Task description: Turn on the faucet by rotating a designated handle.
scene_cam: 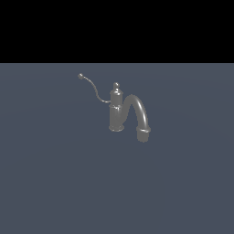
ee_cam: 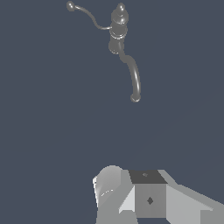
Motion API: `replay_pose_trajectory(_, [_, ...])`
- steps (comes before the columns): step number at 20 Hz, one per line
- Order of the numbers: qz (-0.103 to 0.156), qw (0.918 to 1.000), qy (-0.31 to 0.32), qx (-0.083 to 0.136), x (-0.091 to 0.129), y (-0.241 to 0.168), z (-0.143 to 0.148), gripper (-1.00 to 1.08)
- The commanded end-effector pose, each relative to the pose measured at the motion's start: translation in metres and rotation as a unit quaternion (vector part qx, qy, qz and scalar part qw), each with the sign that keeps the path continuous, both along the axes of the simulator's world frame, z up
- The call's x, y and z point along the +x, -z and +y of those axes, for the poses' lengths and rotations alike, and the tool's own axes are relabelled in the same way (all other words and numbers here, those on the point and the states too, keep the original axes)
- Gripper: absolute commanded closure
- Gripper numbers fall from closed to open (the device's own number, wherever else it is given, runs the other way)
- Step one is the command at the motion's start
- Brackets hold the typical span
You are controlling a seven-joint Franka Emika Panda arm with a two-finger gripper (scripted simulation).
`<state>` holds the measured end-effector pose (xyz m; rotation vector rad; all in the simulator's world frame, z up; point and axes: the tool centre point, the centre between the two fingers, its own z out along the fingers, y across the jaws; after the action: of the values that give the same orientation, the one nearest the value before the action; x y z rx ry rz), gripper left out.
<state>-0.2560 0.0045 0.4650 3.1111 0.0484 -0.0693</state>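
Note:
A small dull grey faucet (scene_cam: 116, 112) stands upright on the flat grey-blue floor near the middle of the exterior view. Its thick arched spout (scene_cam: 140, 113) curves down toward the exterior view's right. The handle (scene_cam: 94, 88), a thin S-curved wire lever with a ball tip (scene_cam: 81, 76), reaches up and toward the exterior view's left from the body. In the wrist view the faucet (ee_cam: 118, 27), handle (ee_cam: 89, 15) and spout (ee_cam: 135, 75) lie far from my gripper (ee_cam: 140, 192). Only grey blocky parts of the gripper show, touching nothing. The arm is absent from the exterior view.
A plain grey-blue floor (scene_cam: 55, 183) surrounds the faucet on every side. A black band fills the space above the floor's far edge in the exterior view.

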Motion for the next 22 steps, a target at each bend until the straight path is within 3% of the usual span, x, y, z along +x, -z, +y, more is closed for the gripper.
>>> replay_pose_trajectory(1, [0.000, 1.0000, 0.000, 0.000, 0.000, 0.000, 0.000, 1.08])
replay_pose_trajectory(10, [0.004, 0.9997, -0.011, -0.022, 0.007, 0.008, 0.007, 1.08])
replay_pose_trajectory(22, [0.001, 0.9996, 0.019, -0.019, 0.024, 0.008, 0.011, 1.08])
